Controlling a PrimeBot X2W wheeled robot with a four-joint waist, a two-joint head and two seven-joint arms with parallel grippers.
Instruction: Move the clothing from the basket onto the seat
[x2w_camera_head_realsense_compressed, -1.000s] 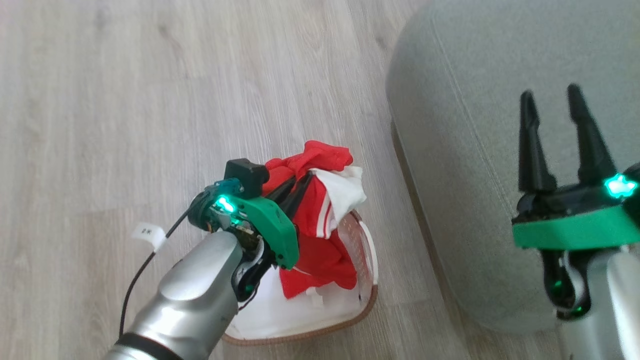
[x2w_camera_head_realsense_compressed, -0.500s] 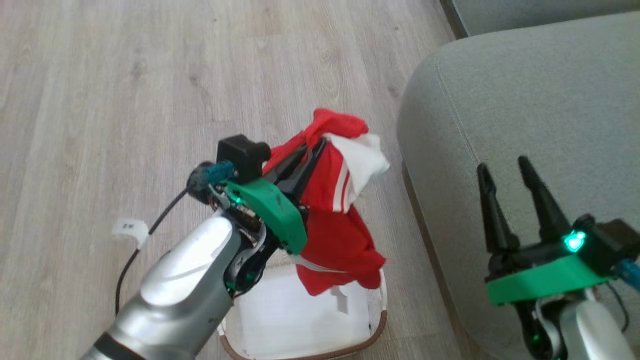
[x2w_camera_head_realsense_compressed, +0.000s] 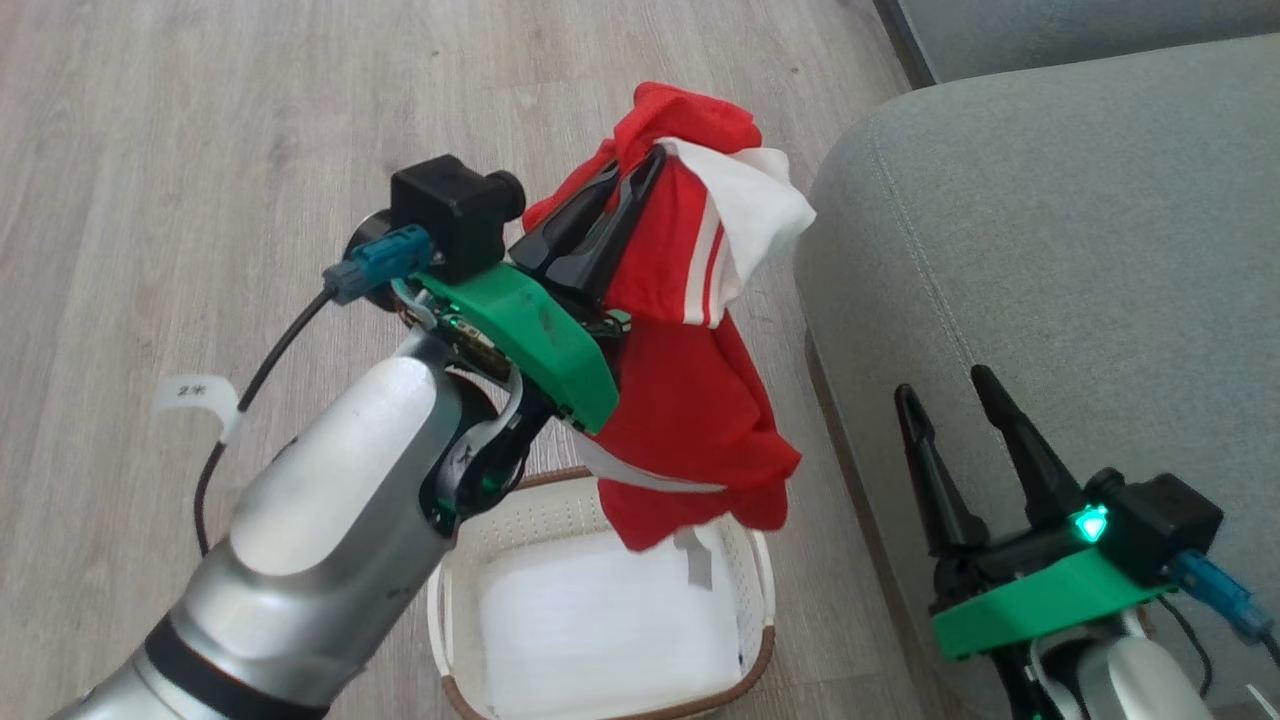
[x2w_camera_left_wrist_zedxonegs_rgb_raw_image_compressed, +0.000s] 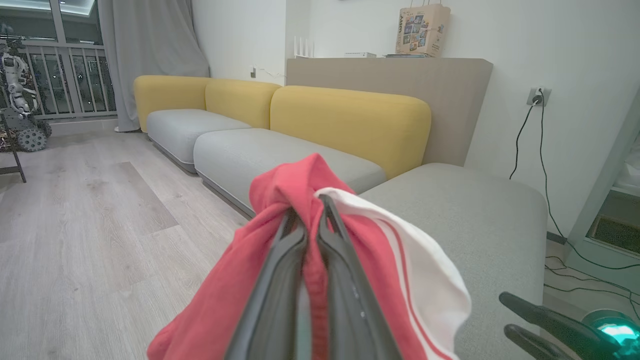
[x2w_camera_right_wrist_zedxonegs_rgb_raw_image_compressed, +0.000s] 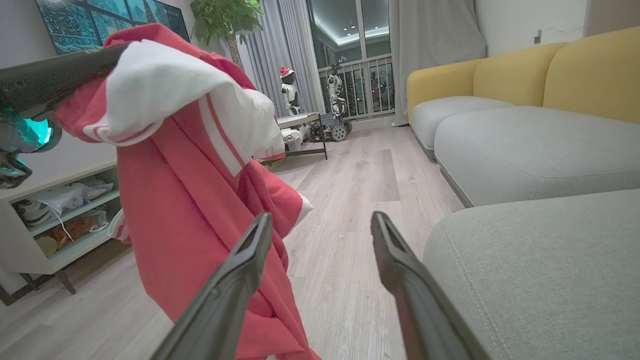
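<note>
Above the basket (x2w_camera_head_realsense_compressed: 760, 600), which stands on the pale wooden floor (x2w_camera_head_realsense_compressed: 200, 150) just beside the seat (x2w_camera_head_realsense_compressed: 1050, 250), the left gripper (x2w_camera_head_realsense_compressed: 632, 160) holds the clothing (x2w_camera_head_realsense_compressed: 690, 400) in the air. Its jaws are clenched on a bunched fold at the top of the red cloth, and in the left wrist view the two dark fingers (x2w_camera_left_wrist_zedxonegs_rgb_raw_image_compressed: 280, 270) lie close together with red fabric pinched between them. From the grip the clothing hangs down as a loose red bundle, a white panel with thin red-and-white stripes turned toward the seat, and its lower hem is over the far part of the basket's opening. None of it lies on the seat; the white panel is near the cushion's rounded edge. Inside the basket a flat white liner (x2w_camera_head_realsense_compressed: 590, 630) covers the bottom. At the near edge of the seat the right gripper (x2w_camera_head_realsense_compressed: 943, 385) points forward, about level, its jaws released and spread apart with nothing between them.
</note>
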